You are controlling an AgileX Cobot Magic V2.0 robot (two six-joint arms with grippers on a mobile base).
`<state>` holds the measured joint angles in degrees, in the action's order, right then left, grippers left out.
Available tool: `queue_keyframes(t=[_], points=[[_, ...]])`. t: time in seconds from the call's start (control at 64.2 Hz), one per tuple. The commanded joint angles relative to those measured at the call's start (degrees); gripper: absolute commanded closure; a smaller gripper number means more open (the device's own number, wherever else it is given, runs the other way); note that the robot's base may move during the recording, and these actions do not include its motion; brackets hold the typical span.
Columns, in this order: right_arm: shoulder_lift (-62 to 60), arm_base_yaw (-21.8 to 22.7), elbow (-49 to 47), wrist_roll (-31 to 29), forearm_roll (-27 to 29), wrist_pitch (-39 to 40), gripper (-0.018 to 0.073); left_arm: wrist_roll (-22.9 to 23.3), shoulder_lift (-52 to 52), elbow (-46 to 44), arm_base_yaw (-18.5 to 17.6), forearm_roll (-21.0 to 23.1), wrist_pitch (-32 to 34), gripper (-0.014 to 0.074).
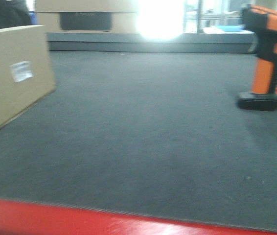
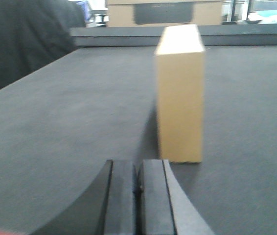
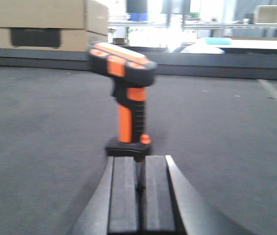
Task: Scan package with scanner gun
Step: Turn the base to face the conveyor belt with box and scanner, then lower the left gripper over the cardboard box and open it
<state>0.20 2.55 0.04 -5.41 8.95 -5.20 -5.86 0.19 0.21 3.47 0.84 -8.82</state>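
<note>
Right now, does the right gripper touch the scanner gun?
Apart. Front view: the scanner gun stands alone on bare mat, the right gripper nowhere near.

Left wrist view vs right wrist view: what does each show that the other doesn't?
Only left wrist: the package, upright, ahead of the shut left gripper. Only right wrist: the scanner gun, standing on its foot, just ahead of the shut right gripper. Both: the grey mat and the dark-panelled cardboard box at the back.
</note>
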Motion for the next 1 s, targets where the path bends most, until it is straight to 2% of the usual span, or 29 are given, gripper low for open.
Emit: queue_keyframes(t=[0.0, 0.982], points=[[-0.20, 0.23, -0.04, -0.19, -0.22, 1.01, 0.0727, 0.32, -0.19, -0.21, -0.64, 0.25, 1.19, 0.0707], [-0.20, 0.23, -0.04, -0.19, -0.22, 1.01, 0.0727, 0.32, -0.19, -0.21, -0.86, 0.25, 1.19, 0.0707]])
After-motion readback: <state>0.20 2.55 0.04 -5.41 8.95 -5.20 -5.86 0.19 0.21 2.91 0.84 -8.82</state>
